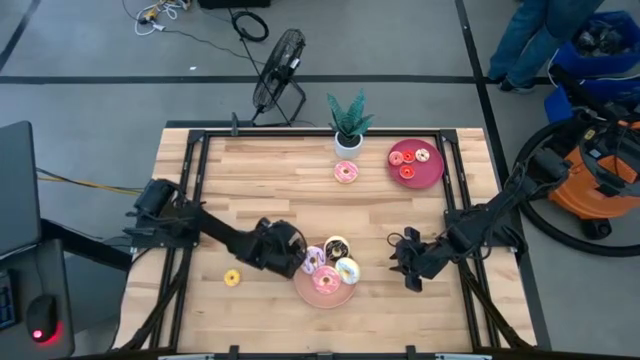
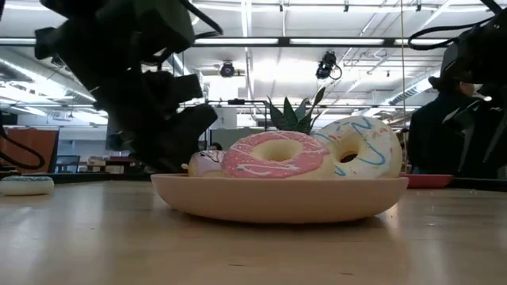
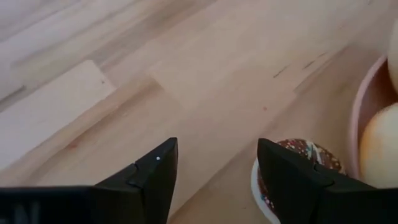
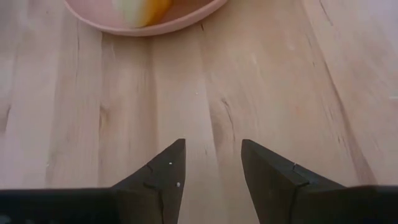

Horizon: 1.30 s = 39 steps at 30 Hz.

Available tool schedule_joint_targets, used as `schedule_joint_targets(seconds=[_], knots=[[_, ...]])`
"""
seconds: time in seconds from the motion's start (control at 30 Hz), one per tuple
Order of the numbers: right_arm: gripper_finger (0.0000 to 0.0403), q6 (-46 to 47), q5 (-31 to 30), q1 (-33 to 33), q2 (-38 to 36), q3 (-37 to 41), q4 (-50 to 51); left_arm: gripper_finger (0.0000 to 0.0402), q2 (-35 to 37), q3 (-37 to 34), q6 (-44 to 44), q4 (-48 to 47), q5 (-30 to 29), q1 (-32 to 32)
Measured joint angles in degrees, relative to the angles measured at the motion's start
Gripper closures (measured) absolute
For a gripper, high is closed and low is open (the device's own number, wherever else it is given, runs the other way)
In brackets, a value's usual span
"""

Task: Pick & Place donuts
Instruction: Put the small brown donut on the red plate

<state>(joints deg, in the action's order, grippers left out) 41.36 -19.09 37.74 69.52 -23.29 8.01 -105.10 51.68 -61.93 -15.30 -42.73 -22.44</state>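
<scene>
A pink plate (image 1: 305, 293) near the table's near edge holds several donuts: a pink-iced one (image 1: 326, 280), a white one with blue streaks (image 1: 347, 270), a chocolate one (image 1: 336, 247) and a lavender striped one (image 1: 313, 260). In the low view the pink donut (image 2: 273, 154) and the white donut (image 2: 360, 146) lean together on the plate (image 2: 277, 202). My left gripper (image 1: 293, 257) is open at the plate's left rim. Its wrist view shows bare wood between the fingers (image 3: 214, 180) and a chocolate sprinkled donut (image 3: 311, 152) beyond one finger. My right gripper (image 1: 405, 262) is open and empty, right of the plate, over bare wood (image 4: 211, 180).
A small yellow donut (image 1: 232, 278) lies alone left of the plate. A pink donut (image 1: 346, 172) lies near a potted plant (image 1: 349, 122). A dark red plate (image 1: 432, 172) at the far right holds four small donuts. A black frame (image 1: 200, 132) borders the table.
</scene>
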Motion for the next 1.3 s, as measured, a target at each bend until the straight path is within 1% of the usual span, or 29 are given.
schedule_joint_targets(seconds=[0.23, 0.37, 0.5, 0.67, 0.7, 0.77, 0.83, 1.0, 1.13, 1.3], knots=[[0.0238, 0.13, -0.15, 0.65, 0.0, 0.0, -0.68, 0.0194, 0.02, 0.0, 4.75, 1.67, 4.88, 1.19], [0.0238, 0.15, -0.96, 0.63, 0.0, 0.0, -0.78, 0.0223, 0.09, 0.02, 5.68, 1.76, 6.57, 1.03], [0.0238, 0.15, -0.98, 0.63, 0.0, 0.0, -0.78, 0.0278, 0.11, 0.11, 8.15, 1.95, 8.68, 1.09], [0.0238, 0.05, -1.03, 0.63, 0.0, 0.0, -0.8, 0.0374, 0.11, 0.13, 10.43, 1.92, 9.7, 1.03], [0.0238, -0.02, -1.19, 0.63, 0.0, 0.0, -0.84, 0.0388, 0.11, 0.13, 10.64, 1.83, 9.73, 1.01], [0.0238, -0.25, -2.19, 0.63, 0.0, 0.0, -0.93, 0.0393, 0.47, 0.11, 10.79, 0.6, 9.31, 1.01], [0.0238, -0.27, -3.64, 0.63, 0.0, 0.0, -0.88, 0.0395, 1.44, -0.14, 10.29, -2.58, 8.57, 0.97], [0.0238, -0.31, -7.95, 0.61, 0.0, 0.0, -0.85, 0.0397, 5.93, -0.04, 7.25, -8.83, 2.4, 0.59], [0.0238, -0.31, -8.5, 0.61, 0.0, 0.0, -0.8, 0.0397, 7.61, -0.04, 8.54, -8.63, -0.52, -0.44], [0.0238, -0.31, -8.52, 0.61, 0.0, 0.0, -0.94, 0.0396, 7.72, -0.04, 9.21, -8.71, -1.87, -2.8]])
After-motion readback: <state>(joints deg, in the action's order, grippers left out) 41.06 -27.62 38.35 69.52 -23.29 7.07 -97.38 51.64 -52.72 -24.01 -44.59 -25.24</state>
